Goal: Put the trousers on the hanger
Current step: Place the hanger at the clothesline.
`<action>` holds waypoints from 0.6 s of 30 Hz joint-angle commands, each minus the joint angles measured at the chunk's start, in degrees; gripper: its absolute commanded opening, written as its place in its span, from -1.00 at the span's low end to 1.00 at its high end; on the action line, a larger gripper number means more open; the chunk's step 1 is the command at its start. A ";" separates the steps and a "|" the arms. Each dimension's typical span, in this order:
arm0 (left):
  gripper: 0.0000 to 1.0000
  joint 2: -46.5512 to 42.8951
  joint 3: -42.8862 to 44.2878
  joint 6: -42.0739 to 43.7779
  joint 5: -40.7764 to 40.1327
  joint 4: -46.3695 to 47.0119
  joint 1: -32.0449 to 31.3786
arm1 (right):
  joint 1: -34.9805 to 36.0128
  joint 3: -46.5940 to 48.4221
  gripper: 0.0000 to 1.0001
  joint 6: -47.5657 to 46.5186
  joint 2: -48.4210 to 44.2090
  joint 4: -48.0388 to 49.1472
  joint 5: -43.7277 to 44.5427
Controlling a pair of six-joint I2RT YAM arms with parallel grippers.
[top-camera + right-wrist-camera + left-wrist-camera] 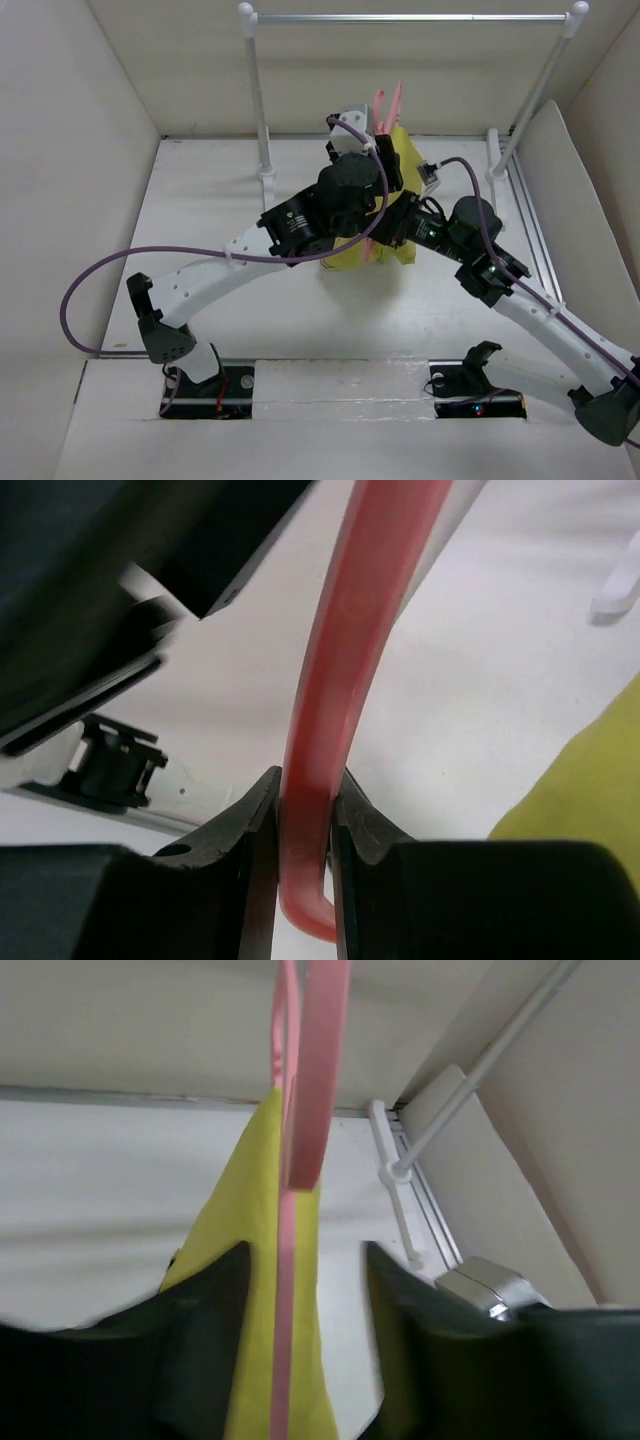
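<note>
The mustard-yellow trousers (406, 156) hang draped over the pale pink hanger (392, 105), held up above the table's middle. In the left wrist view the trousers (255, 1260) and the hanger (285, 1290) run down between the fingers of my left gripper (305, 1335). Its jaws stand wide apart, with the cloth close to the left finger (205, 1345). My right gripper (305, 825) is shut on a lower end of the hanger (345, 640), which hooks out below the pads. A yellow edge of the trousers (590, 790) shows at the right. The striped waistband is hidden.
A rack with white posts (254, 90) and a silver rail (410, 17) stands at the back; its right post (470, 1090) slants close by. White walls enclose the table (200, 230). My two arms cross near the middle (340, 205).
</note>
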 commanded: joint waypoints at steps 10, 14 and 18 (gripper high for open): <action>0.98 -9.76 6.49 8.64 1.56 9.48 -0.33 | -23.82 19.29 -1.00 -0.52 7.62 11.86 -16.19; 0.98 -13.36 2.54 8.03 0.59 7.64 -0.33 | -32.28 21.85 -1.00 3.33 11.05 15.45 -23.40; 0.98 -17.68 -6.42 3.65 -0.11 5.10 -0.33 | -40.81 23.61 -1.00 9.05 16.94 23.44 -28.96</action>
